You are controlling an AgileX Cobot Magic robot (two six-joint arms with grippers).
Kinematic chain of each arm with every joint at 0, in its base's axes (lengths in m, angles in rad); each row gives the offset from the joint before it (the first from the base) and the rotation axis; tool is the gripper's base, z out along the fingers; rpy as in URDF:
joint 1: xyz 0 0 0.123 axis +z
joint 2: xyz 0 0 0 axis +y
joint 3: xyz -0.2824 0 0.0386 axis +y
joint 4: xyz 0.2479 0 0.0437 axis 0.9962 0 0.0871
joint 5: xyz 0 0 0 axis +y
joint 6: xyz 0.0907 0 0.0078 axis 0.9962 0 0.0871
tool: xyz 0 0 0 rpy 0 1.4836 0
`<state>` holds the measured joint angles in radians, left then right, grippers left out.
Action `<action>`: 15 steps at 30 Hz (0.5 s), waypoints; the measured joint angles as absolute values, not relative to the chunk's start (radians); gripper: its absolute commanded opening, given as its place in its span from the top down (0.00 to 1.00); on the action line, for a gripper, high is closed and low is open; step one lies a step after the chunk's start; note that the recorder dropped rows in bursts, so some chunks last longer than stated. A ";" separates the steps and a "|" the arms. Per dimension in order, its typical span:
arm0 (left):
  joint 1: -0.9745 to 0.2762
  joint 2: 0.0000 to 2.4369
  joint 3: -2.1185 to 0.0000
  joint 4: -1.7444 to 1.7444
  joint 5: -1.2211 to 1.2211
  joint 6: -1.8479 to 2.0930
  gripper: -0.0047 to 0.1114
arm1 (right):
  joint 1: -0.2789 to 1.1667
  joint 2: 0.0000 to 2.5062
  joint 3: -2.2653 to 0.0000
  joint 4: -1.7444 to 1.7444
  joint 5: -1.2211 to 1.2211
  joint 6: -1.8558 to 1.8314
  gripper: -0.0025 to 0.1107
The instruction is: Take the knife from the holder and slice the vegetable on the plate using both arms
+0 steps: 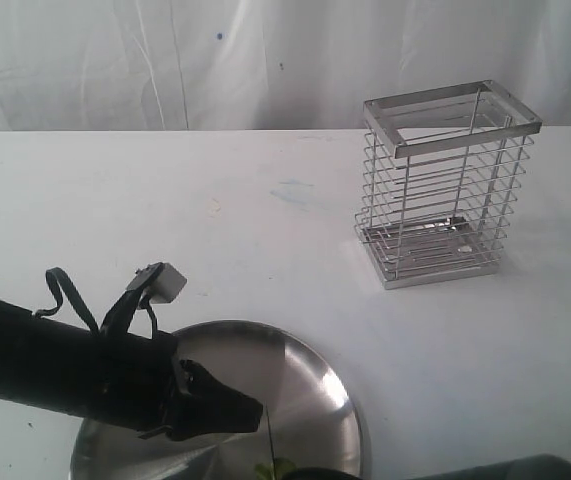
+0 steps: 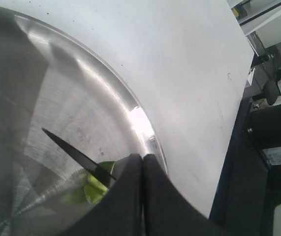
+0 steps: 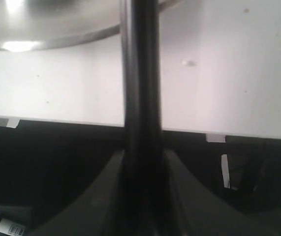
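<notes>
The steel plate (image 1: 310, 385) lies at the table's front edge. On it lies the green vegetable (image 2: 97, 190), a small piece, also showing in the exterior view (image 1: 276, 468). The knife's dark blade (image 2: 76, 153) slants down onto the vegetable. Its black handle (image 3: 140, 73) runs out from between the fingers of my right gripper (image 3: 142, 156), which is shut on it just off the plate's near rim (image 3: 56, 39). My left gripper (image 2: 142, 158) hovers over the plate with its fingers pressed together, right beside the vegetable (image 1: 237, 412). The wire holder (image 1: 447, 185) stands at the back right with nothing in it.
The white table (image 1: 265, 200) spreads between plate and holder. A white cloth backdrop (image 1: 265, 60) hangs behind. The table's front edge (image 3: 56, 120) runs close to the plate. Dark equipment (image 2: 273, 128) sits beyond the table's side edge.
</notes>
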<state>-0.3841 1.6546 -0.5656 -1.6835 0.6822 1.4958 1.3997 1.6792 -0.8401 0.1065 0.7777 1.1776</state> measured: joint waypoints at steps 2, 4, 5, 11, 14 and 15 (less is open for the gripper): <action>-0.384 1.655 -0.566 -1.683 0.685 1.496 0.96 | 1.400 1.679 -0.840 0.106 0.775 1.178 0.98; -0.384 1.655 -0.566 -1.683 0.684 1.496 0.96 | 1.400 1.679 -0.840 0.106 0.775 1.178 0.98; -0.384 1.655 -0.566 -1.683 0.684 1.496 0.96 | 1.400 1.679 -0.840 0.106 0.775 1.178 0.98; -0.384 1.693 -0.566 -1.721 0.686 1.530 0.96 | 1.400 1.679 -0.840 0.106 0.775 1.178 0.98; -0.384 1.742 -0.566 -1.723 0.689 1.544 0.96 | 1.400 1.679 -0.840 0.106 0.775 1.178 0.98; -0.384 1.756 -0.566 -1.723 0.692 1.552 0.96 | 1.400 1.679 -0.840 0.106 0.775 1.178 0.98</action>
